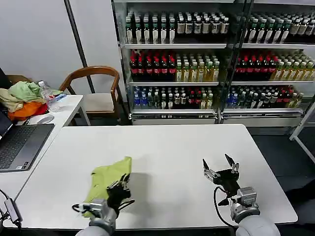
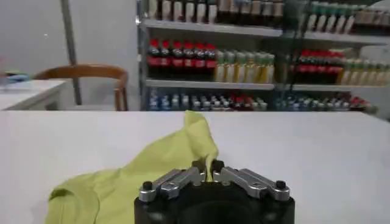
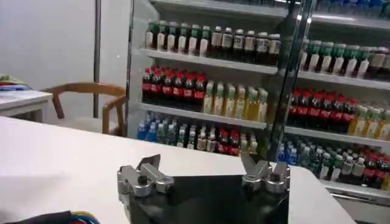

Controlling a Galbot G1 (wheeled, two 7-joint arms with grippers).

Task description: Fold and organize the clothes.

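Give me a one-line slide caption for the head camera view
Left gripper shut on the crumpled lime-green T-shirt on the white table; right gripper open, empty.

left gripper [image 1: 119,187] low with jaws closed together, right gripper [image 1: 219,171] raised with jaws spread wide.

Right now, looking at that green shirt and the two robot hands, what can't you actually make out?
- The T-shirt: its near part lies behind the left hand in the head view; the wrist view's edge cuts it off.
- Its printed graphic: not visible on the crumpled cloth.
- Whether cloth sits between the shut left fingers: too close to tell.
- The right hand hangs open; the table under it is hidden.
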